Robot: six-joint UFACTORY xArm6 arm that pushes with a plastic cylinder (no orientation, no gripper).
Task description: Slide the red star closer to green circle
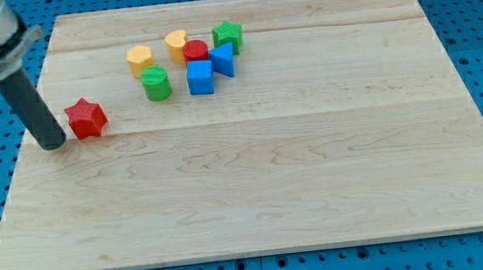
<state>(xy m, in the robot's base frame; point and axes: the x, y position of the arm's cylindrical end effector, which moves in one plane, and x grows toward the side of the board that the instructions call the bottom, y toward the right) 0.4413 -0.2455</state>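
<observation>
Near the top edge of the wooden surface (317,172) we see a cluster around the red cylinder (196,51): a yellow block (176,45) at its left, an orange hexagon (139,58) further left, a green star (227,35) upper right, a blue block (223,60) right, a blue cube (200,77) below.

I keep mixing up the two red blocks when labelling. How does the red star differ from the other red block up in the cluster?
The red star has pointed arms; the red round block looks like a short cylinder. The red star stands alone near the board's left edge, with my tip just to its left; the red round block is hemmed in by the yellow block and blue blocks. Both are the same red.
</observation>
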